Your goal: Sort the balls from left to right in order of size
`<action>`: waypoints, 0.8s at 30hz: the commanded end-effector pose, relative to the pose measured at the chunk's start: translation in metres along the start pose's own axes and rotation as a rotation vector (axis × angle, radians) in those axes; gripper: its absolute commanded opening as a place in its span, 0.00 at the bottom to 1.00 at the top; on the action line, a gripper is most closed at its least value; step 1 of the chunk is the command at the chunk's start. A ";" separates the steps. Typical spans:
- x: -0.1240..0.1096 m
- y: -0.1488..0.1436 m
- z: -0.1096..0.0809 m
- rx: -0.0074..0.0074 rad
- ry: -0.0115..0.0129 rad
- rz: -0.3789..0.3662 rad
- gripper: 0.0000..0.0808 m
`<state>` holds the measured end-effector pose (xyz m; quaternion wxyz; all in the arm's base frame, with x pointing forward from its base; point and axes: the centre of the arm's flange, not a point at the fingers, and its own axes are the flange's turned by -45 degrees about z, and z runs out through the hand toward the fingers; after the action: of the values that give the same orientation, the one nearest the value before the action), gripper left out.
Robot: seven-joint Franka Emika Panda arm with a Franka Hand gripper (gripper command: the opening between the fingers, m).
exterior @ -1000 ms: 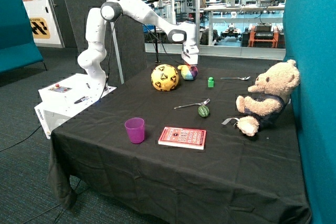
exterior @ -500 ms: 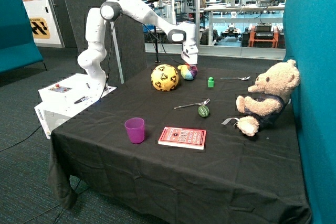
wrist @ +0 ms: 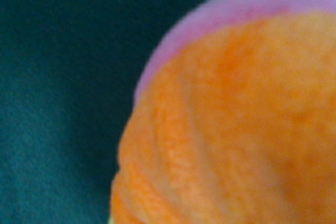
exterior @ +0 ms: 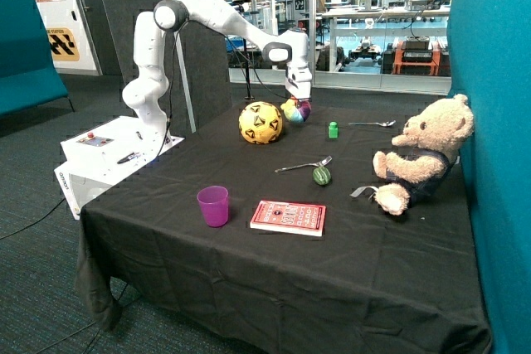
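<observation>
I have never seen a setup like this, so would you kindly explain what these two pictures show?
The white machine is a robot arm bolted beside a black-clothed table. One picture comes from a camera standing apart; the other from a camera on the arm's wrist. Its end effector is at a multicoloured soft ball, whose orange and pink fabric fills the wrist view. Also on the table: a yellow ball, small green ball, purple cup, red book, teddy bear.
</observation>
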<state>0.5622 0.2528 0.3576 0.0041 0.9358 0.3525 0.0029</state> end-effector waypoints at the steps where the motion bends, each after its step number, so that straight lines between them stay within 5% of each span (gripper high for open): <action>1: -0.009 0.011 -0.013 0.0097 -0.0026 0.006 0.00; 15: -0.025 0.017 -0.056 0.0097 -0.0025 -0.013 0.00; 24: -0.038 0.031 -0.088 0.0096 -0.0028 0.041 0.00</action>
<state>0.5541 0.2222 0.4141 0.0003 0.9365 0.3506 0.0019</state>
